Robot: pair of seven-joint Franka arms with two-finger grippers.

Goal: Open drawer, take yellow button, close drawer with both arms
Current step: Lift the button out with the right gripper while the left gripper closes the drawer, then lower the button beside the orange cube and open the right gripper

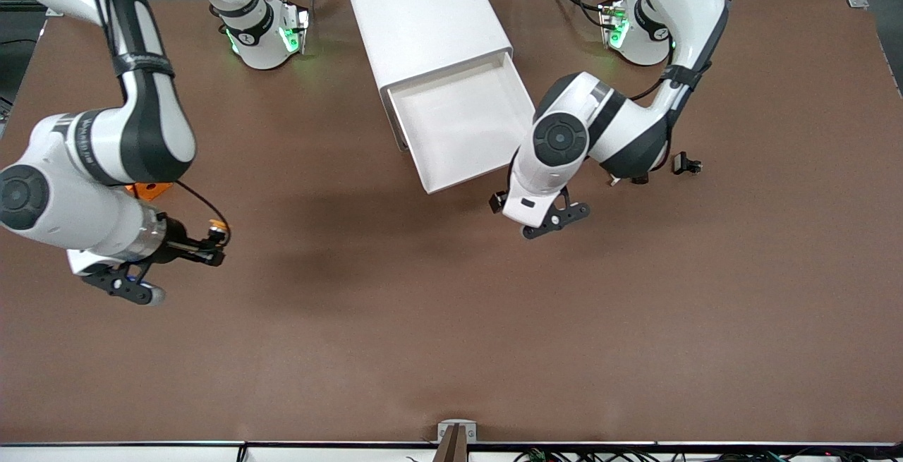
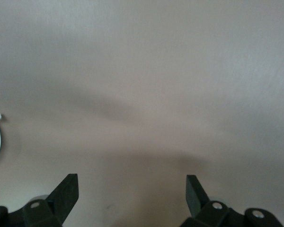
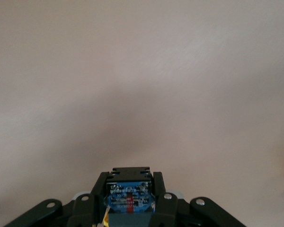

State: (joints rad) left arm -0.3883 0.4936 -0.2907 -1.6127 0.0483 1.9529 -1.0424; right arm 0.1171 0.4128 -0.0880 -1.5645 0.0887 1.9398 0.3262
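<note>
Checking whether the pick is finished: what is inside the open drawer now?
The drawer shows only its bare white floor; nothing lies in it. The part still inside the cabinet is covered. The button sits in the right gripper's jaws.

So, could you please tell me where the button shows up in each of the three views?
Front view: the button is clamped in the right gripper over the brown table.
Left wrist view: not in it.
Right wrist view: it sits between the shut fingers.
Shared landmark: the table.
</note>
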